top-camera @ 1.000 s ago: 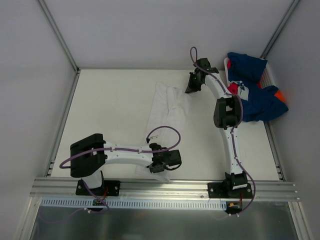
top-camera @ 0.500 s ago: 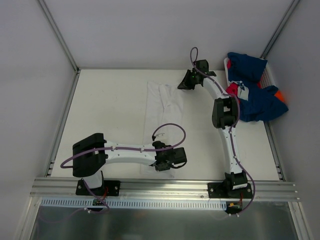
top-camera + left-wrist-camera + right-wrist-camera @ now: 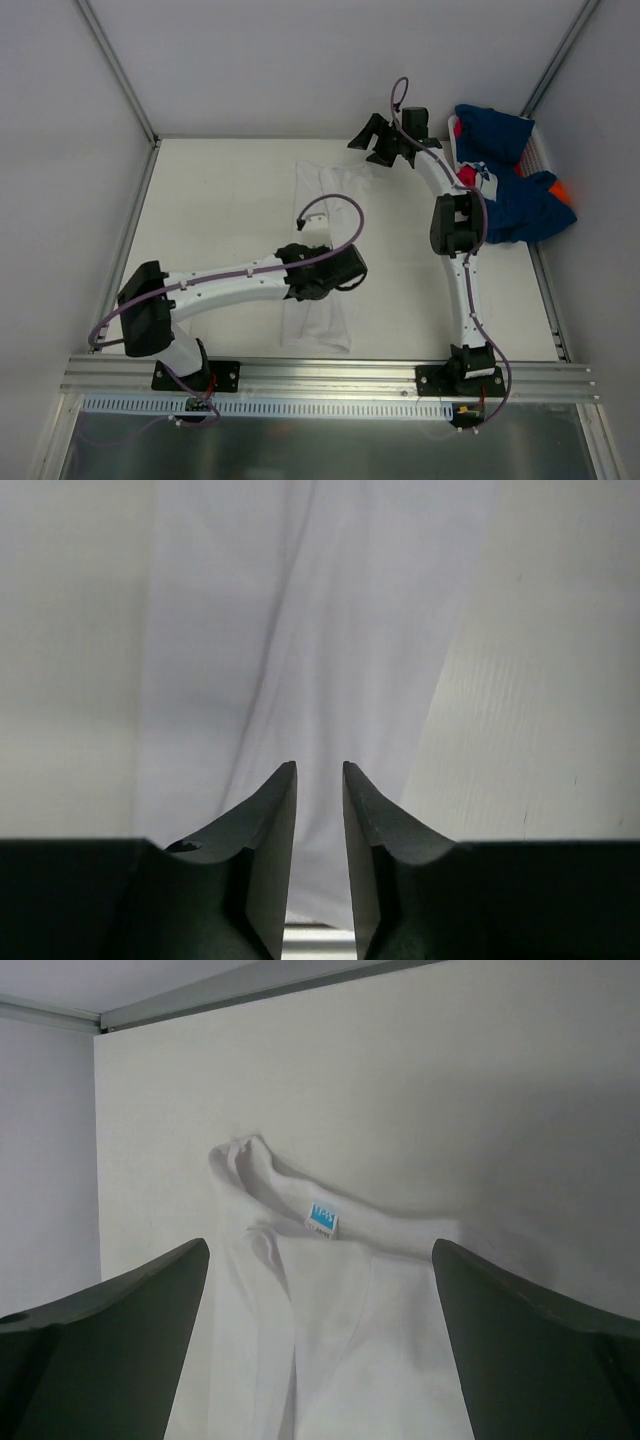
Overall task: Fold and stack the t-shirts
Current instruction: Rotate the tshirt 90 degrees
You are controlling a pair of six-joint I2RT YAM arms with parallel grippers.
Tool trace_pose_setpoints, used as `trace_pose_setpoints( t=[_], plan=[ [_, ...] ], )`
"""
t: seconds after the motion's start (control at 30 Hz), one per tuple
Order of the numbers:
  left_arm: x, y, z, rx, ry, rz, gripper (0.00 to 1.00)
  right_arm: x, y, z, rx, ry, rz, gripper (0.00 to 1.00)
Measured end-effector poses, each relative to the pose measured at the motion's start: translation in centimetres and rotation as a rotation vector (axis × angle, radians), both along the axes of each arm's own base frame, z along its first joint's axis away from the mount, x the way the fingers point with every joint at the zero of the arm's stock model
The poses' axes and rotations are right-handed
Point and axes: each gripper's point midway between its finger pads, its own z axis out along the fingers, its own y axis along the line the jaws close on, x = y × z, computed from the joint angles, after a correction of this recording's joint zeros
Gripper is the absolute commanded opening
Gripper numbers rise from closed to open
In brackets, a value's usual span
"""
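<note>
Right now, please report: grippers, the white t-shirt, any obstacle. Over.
Left gripper barely open, empty, above white t-shirt. Right gripper wide open over its collar. Shirt flat in long strip. Navy pile aside, nothing in the way.

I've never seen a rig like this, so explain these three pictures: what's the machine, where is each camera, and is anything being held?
The machine is two robot arms, a left arm and a right arm, bolted at the near edge of a table. Each ends in a two-finger gripper. The wide picture comes from a fixed camera above and behind them. The other two come from cameras on the wrists, so the dark shapes at the bottom are that arm's own gripper.

A white t-shirt, folded into a long strip, lies flat on the table. Its small blue neck label shows in the right wrist view. A pile of shirts, mostly navy, sits at the far right.

The left gripper hangs over the strip, barely open. The right gripper is wide open near the collar end. Neither holds anything.
</note>
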Motion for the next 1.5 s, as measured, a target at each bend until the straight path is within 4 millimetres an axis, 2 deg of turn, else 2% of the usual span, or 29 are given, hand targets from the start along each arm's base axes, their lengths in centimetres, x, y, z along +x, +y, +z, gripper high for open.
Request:
trace_pose_setpoints(
  t=[0.07,0.17,0.27,0.33,0.4,0.47,0.5,0.57,0.67,0.7,0.77,0.8,0.87,0.9,1.07,1.3,1.5],
  plan=[
    [2.8,1.6,2.4,-0.008,-0.059,0.033,0.29,-0.3,-1.0,1.8,-0.008,-0.018,-0.002,1.0],
    [6.0,4.9,5.2,0.007,-0.13,0.081,0.34,-1.9,-2.7,6.6,-0.037,-0.069,0.002,0.99],
    [8.2,7.8,6.9,0.035,-0.182,0.087,0.34,-5.0,-4.2,13.6,-0.068,-0.161,0.011,0.99],
    [8.9,8.7,7.1,0.037,-0.2,0.076,0.34,-7.6,-4.6,17.9,-0.087,-0.23,0.021,0.99],
    [9.3,9.6,6.3,0.036,-0.192,0.05,0.33,-11.2,-4.7,21.9,-0.119,-0.297,0.036,0.96],
    [9.7,10.3,5.1,0.048,-0.17,0.033,0.32,-14.1,-4.1,23.8,-0.161,-0.343,0.056,0.95],
    [9.8,10.6,4.4,0.055,-0.158,0.023,0.32,-15.6,-3.7,24.0,-0.193,-0.351,0.067,0.94],
    [9.9,11.1,3.0,0.076,-0.131,0.008,0.3,-18.3,-2.1,22.9,-0.268,-0.349,0.101,0.91],
    [9.8,10.8,1.5,0.088,-0.102,-0.025,0.28,-22.2,0.6,17.8,-0.385,-0.26,0.173,0.82],
    [9.7,10.7,1.1,0.086,-0.095,-0.03,0.28,-23.6,1.3,15.3,-0.429,-0.212,0.198,0.69],
    [9.5,10.9,0.1,0.092,-0.078,-0.032,0.26,-26.6,1.7,10.2,-0.525,-0.107,0.244,0.59],
    [9.3,11.1,-0.4,0.099,-0.069,-0.03,0.26,-28.1,1.5,7.9,-0.576,-0.053,0.257,0.5],
    [9.1,11.9,-1.3,0.112,-0.051,-0.019,0.25,-30.7,1.0,4.7,-0.672,0.023,0.278,0.41],
    [9.1,12.3,-1.7,0.118,-0.044,-0.008,0.25,-31.7,1.0,3.8,-0.713,0.039,0.285,0.33],
    [9.2,14.0,-3.0,0.129,-0.02,0.03,0.25,-34.7,3.2,3.1,-0.824,-0.008,0.304,0.29],
    [8.7,14.8,-2.7,0.065,-0.043,0.041,0.27,-40.2,4.6,-0.1,-0.918,-0.008,0.35,0.43],
    [8.0,15.3,-3.5,0.045,-0.029,0.038,0.27,-44.9,6.0,-1.9,-0.937,-0.004,0.381,0.47]
  ],
)
